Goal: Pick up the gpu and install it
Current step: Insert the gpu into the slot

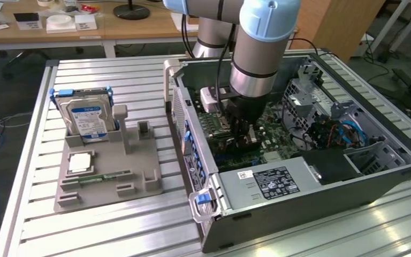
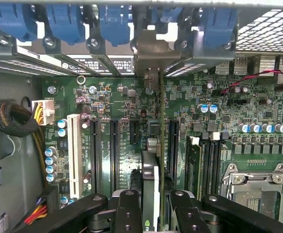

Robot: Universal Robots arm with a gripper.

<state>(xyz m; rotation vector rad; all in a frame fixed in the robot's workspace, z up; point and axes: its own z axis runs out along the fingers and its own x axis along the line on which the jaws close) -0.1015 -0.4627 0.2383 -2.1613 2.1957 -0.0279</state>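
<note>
A ribbed aluminium bench [image 1: 120,80] carries a large grey open-sided computer case [image 1: 320,187] on the exterior view's right and a grey moulded parts holder [image 1: 109,179] on the exterior view's left. The silver and light-blue robot arm [image 1: 259,48] reaches down into the case over the green motherboard [image 2: 122,104]. Its black gripper [image 2: 151,211] sits low between the expansion slots, and the fingers [image 2: 127,213] are drawn narrow, clamped on either side of the gpu [image 2: 150,184], a thin black-faced card seen edge-on. The card stands upright above a long black slot [image 2: 172,145], with its silver end bracket [image 2: 151,53] lined up against the rear wall of the case, among the blue slot clips [image 2: 64,22]. Whether the card is fully seated cannot be told.

In the holder, a silver hard drive with a blue label [image 1: 88,118] stands upright at the far end, and a small narrow green memory stick [image 1: 105,175] stands on its long edge near the near end.
</note>
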